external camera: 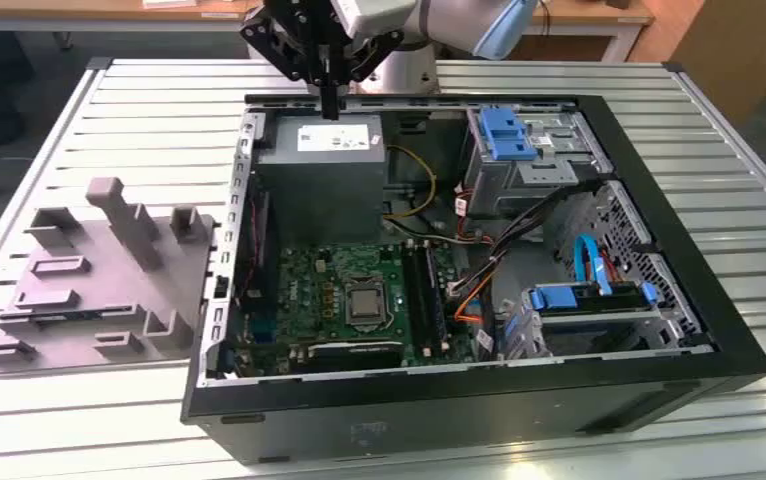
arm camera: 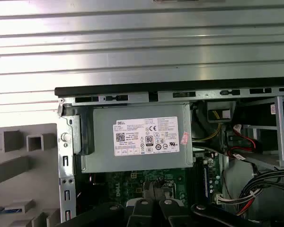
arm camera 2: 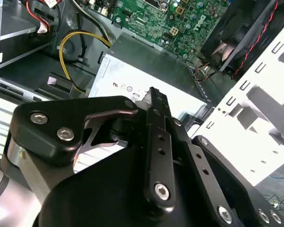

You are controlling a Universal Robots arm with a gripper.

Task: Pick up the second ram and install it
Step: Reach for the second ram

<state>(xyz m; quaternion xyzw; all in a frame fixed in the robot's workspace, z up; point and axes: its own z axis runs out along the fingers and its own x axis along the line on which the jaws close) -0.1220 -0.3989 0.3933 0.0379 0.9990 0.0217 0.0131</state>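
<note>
The second ram (external camera: 47, 316) is a thin blue-green stick lying low in the grey holder block (external camera: 103, 275) at the exterior view's left; the first wrist view catches one end of the ram (arm camera: 7, 208) in the holder block (arm camera: 23, 165). My gripper (external camera: 331, 110) hangs over the back edge of the open computer case (external camera: 210, 400), just above the grey power supply (external camera: 319, 170), well away from the ram. Its black fingers (arm camera 2: 154, 109) are shut with nothing between them. The long black slots (external camera: 421, 290) run along the green motherboard (external camera: 336, 295).
The power supply (arm camera: 139, 137) with its white label sits below the gripper (arm camera: 154, 208). Blue drive brackets (external camera: 506, 135), drive cages and bundles of cables (external camera: 490, 260) crowd the case on the exterior view's right. The case and holder stand on a ribbed metal table (external camera: 143, 110).
</note>
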